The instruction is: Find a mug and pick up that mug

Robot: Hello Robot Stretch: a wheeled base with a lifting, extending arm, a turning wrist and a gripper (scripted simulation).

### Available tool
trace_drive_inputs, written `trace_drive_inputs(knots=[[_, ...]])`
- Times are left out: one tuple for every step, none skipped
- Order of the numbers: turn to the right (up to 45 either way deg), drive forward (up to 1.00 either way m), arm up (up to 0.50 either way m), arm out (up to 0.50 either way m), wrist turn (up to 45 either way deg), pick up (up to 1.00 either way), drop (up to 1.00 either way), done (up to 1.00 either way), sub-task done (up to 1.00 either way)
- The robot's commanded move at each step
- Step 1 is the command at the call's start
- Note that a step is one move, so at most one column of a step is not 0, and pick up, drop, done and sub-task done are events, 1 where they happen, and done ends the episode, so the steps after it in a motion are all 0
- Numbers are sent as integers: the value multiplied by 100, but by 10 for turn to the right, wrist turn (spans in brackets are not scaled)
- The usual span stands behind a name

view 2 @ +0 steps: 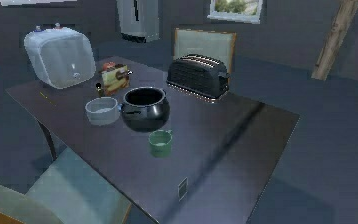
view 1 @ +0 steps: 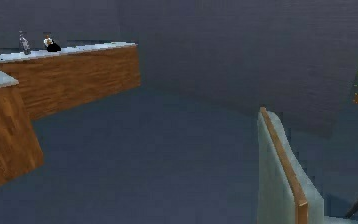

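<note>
1. On the dark flat bench (view 2: 237, 130), the small green mug (view 2: 161, 143) stands just before the round black pot (view 2: 145, 108).
2. The shallow grey bowl (view 2: 101, 110) sits just left of the pot.
3. Behind them stand the black metal toaster (view 2: 198, 76) on the right and the white rounded appliance (view 2: 59, 57) on the left.

To my arm's side, the counter (view 2: 257, 130) is plain dark grey. On it I see a green mug (view 2: 161, 143), a glossy black pot (view 2: 145, 108), a pale grey bowl (view 2: 101, 110), a black toaster (view 2: 198, 76) and a white appliance (view 2: 59, 58). Ahead, the floor (view 1: 167, 150) is slate blue.

No legible text, label or number anywhere
</note>
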Motion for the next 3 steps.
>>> trace_drive_inputs(knots=[[0, 0, 36, 0, 0, 0, 0, 0, 0], [0, 0, 0, 32, 0, 0, 0, 0, 0], [0, 0, 0, 0, 450, 0, 0, 0, 0]])
